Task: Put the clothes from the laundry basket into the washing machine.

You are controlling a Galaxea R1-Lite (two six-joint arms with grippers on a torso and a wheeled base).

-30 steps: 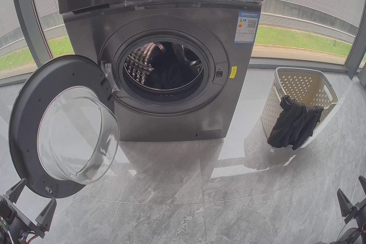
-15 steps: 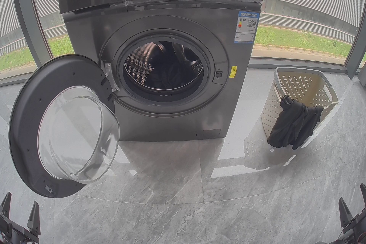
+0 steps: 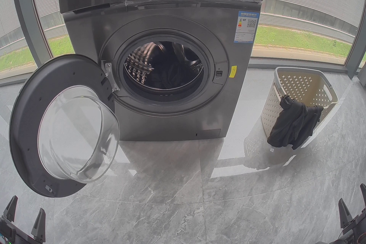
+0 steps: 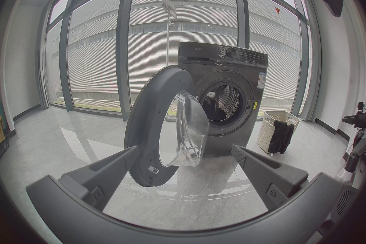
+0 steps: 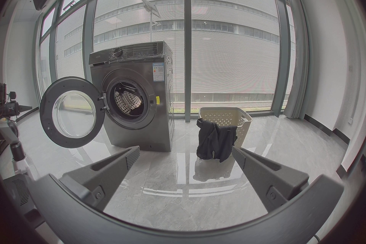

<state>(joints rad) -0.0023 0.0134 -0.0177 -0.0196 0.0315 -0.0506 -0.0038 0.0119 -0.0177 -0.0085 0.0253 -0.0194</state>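
Looking down from the head camera, there's the washing machine (image 3: 171, 124) standing at the far edge of the floor (image 3: 213, 195), backed against the windows. Its round door (image 3: 30, 103) is swung wide open on the left, and the drum (image 3: 164, 69) gapes dark behind it; what lies inside, I can't make out. Over to the right, near that same far edge and apart from the machine, sits the laundry basket (image 3: 305, 72). A black garment (image 3: 293, 124) is draped over its near rim and hangs down the outside wall. Down at the near left corner, the left gripper (image 3: 25, 210) hovers low with its fingers spread, nothing between them. At the near right corner, the right gripper (image 3: 353, 199) is spread too, and empty.

Now the left wrist camera: both fingers splayed wide and bare, with the open door just beyond them. The basket stands farther off, on the machine's latch side, with the garment over its rim.

And the right wrist camera: fingers parted, holding nothing. Beyond the gap hangs the black garment on the basket's front rim, well apart from the fingertips, with the machine and its open door off to one side.
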